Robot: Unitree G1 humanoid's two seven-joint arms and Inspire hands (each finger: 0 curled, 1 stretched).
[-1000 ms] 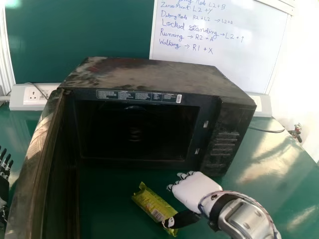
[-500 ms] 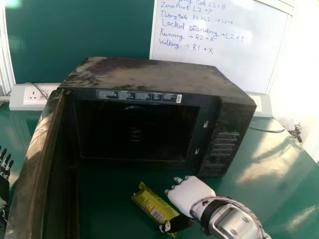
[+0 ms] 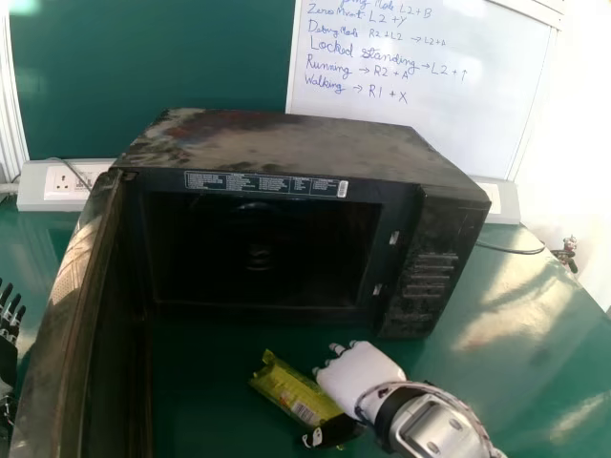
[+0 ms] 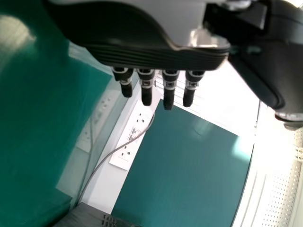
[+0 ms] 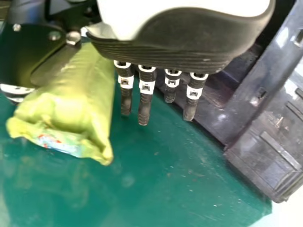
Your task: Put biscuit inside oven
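The robot's right hand (image 3: 361, 374), with its smooth white back and black fingers, is down at the green table (image 3: 516, 382), just beside a yellow-green plastic biscuit packet (image 3: 289, 389). That packet is outside the oven, out in front of the opening, lying slantwise with one end pointing away to the left and the other nearer the robot. The hand looks released to me, not clenched: its fingers reach out nearly straight, and the black thumb (image 3: 329, 434) crosses the packet's near end. From the right wrist view, the plump wrapper sits on the thumb's side of the palm, and the fingers run alongside without curling round it. Behind all this stands the boxy black microwave oven (image 3: 277, 143), scuffed and dusty on top, its dark cavity (image 3: 258, 253) facing the robot. Its tall black door (image 3: 86, 315) is swung wide on the left, coming toward the robot. Over beyond that door, at the head view's left edge, I can see the black left hand (image 3: 8, 353), well apart from the packet, also released, its fingers stretched out. At the back, a white socket strip (image 3: 38, 191) runs behind the oven, and a handwritten whiteboard (image 3: 420, 124) stands above it.
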